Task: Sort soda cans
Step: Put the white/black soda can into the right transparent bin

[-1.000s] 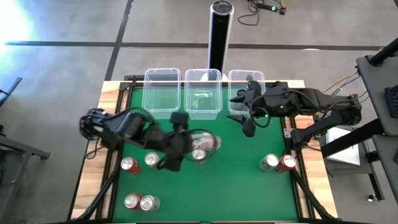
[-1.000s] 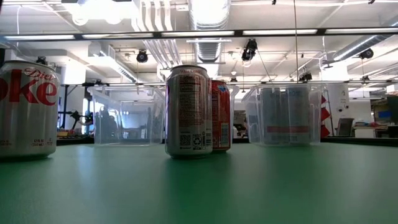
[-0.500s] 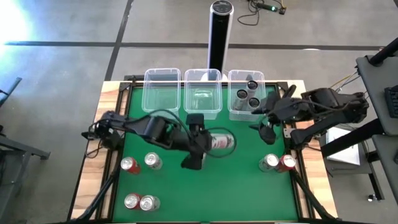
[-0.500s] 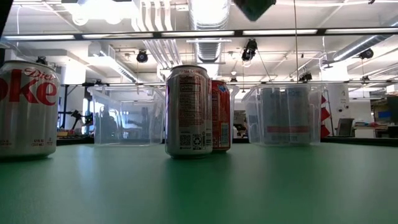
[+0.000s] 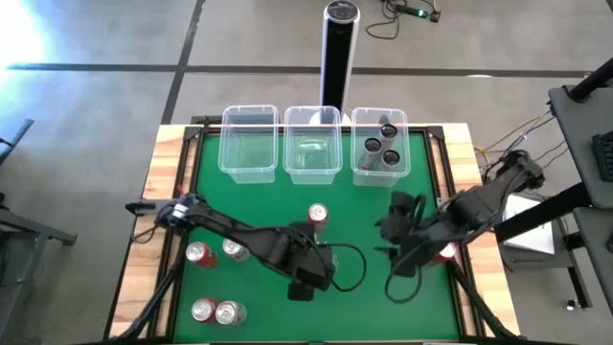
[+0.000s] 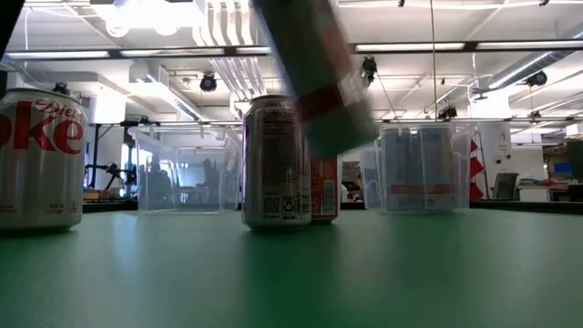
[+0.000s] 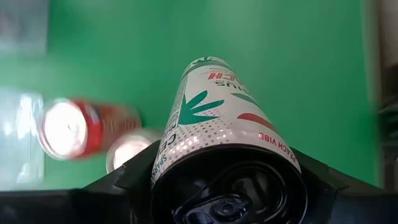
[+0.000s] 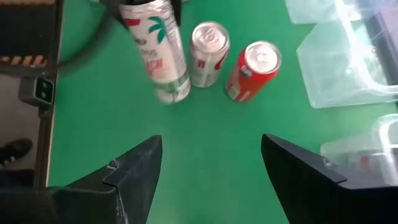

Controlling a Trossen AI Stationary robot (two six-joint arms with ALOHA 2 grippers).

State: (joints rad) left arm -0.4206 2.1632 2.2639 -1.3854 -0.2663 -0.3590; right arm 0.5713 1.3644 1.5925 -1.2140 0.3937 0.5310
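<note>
three clear tubs [image 5: 250, 144] line the green table's [image 5: 364, 307] far edge.

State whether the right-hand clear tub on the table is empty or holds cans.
It holds cans. The high view shows three dark cans inside the right-hand tub; the other two tubs show none.

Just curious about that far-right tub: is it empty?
No, the right-hand clear tub already holds three dark-topped cans, seen from above.

White palm-print can [image 7: 217, 124] between dark fingers [image 7: 124, 180], two blurred cans [image 7: 84, 127], perhaps red and silver, beyond
</note>
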